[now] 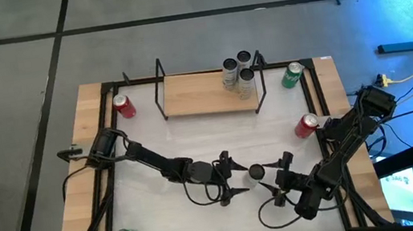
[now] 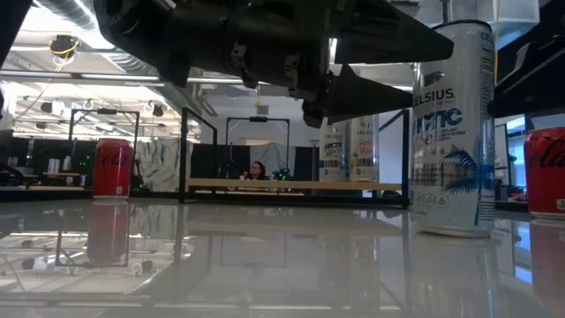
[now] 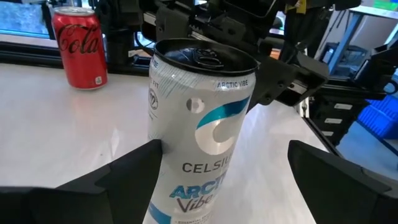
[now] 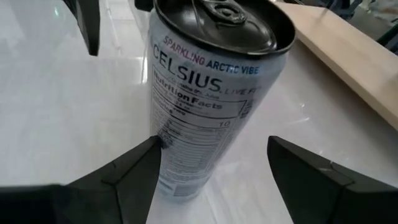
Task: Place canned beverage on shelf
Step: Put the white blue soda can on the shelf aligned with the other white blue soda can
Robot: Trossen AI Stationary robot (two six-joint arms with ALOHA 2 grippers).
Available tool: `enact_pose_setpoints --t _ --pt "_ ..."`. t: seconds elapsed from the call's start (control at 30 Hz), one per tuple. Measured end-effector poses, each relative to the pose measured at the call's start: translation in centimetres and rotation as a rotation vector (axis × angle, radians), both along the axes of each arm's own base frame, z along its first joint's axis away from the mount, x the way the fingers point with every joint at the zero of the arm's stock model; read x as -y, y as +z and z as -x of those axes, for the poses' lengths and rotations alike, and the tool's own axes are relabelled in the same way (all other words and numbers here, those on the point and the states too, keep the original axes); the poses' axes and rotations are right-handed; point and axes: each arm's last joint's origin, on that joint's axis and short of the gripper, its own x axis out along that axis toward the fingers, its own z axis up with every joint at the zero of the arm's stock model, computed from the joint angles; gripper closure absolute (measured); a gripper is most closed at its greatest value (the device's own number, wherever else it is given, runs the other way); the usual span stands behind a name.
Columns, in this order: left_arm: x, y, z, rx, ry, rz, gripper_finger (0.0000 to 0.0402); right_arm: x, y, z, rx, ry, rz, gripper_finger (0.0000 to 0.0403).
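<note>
The left gripper (image 1: 230, 178) and the right gripper (image 1: 279, 176) stand open near the table's front edge, facing each other, neither holding anything. Far back on the table (image 1: 164, 218) stands the shelf (image 1: 199, 94), with 3 cans (image 1: 239, 73) at its right end. Between the 2 grippers stands the white can (image 1: 256, 172), upright, its long axis vertical. In each wrist view it sits between that arm's open fingers, against or very near 1 finger. Both grippers look about equally near, so either could close on it; the shelf lies straight beyond.
</note>
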Motion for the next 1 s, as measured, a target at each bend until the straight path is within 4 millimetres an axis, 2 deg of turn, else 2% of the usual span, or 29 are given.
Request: enact_pose_setpoints --t 0.43,0.7,0.87,1.0 --pt "2.1 -0.4 0.8 -0.047 -0.065 0.004 0.0063 1.3 0.5 0.7 -0.077 0.001 0.098 0.0117" --pt "1.9 -0.4 1.0 -0.095 -0.003 0.02 0.0063 1.2 0.7 0.8 -0.123 0.041 0.078 0.0117" --pt "1.7 0.6 1.4 -0.152 0.042 0.082 0.0063 1.2 1.1 1.2 -0.196 0.09 0.0 0.0117" --pt "1.9 2.4 1.9 -0.12 0.044 0.08 0.0063 1.2 1.2 1.3 -0.229 0.117 -0.034 0.0117"
